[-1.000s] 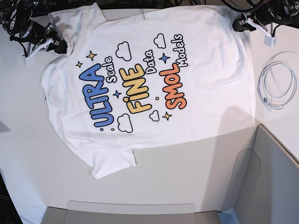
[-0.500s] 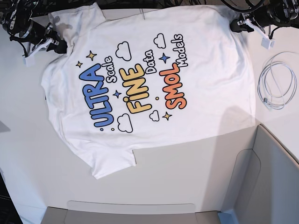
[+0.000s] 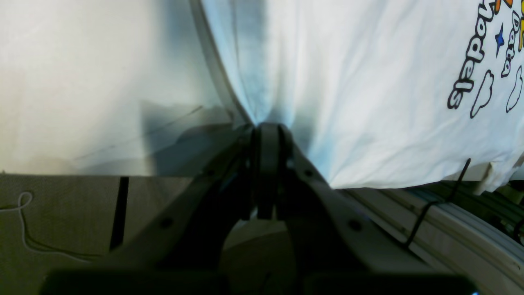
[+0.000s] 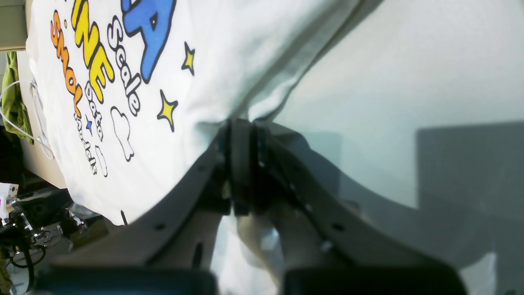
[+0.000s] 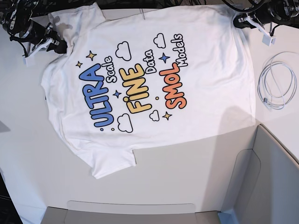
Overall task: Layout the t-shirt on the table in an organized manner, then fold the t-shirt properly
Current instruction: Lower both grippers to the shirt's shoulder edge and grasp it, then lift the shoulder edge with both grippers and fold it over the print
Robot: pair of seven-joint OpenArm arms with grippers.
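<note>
The white t-shirt (image 5: 149,84) lies spread print-up on the white table (image 5: 187,172), with "ULTRA", "FINE" and "SMOL" running diagonally. One sleeve points to the front left, the other to the back left. My left gripper (image 5: 237,20) is at the shirt's far right corner. In the left wrist view its jaws (image 3: 267,125) are shut on the puckered edge of the t-shirt (image 3: 368,82). My right gripper (image 5: 63,46) is at the shirt's far left, by the back sleeve. In the right wrist view it (image 4: 242,122) is shut on a fold of the t-shirt (image 4: 204,61).
A coiled white cable (image 5: 275,81) lies on the table right of the shirt. A grey angular bin (image 5: 266,177) fills the front right corner, and a flat grey panel (image 5: 131,207) runs along the front edge. The table's back edge is just behind both grippers.
My left gripper has shut on the shirt's far right edge and shifted slightly toward the back. The right gripper and the rest of the shirt have not moved.
</note>
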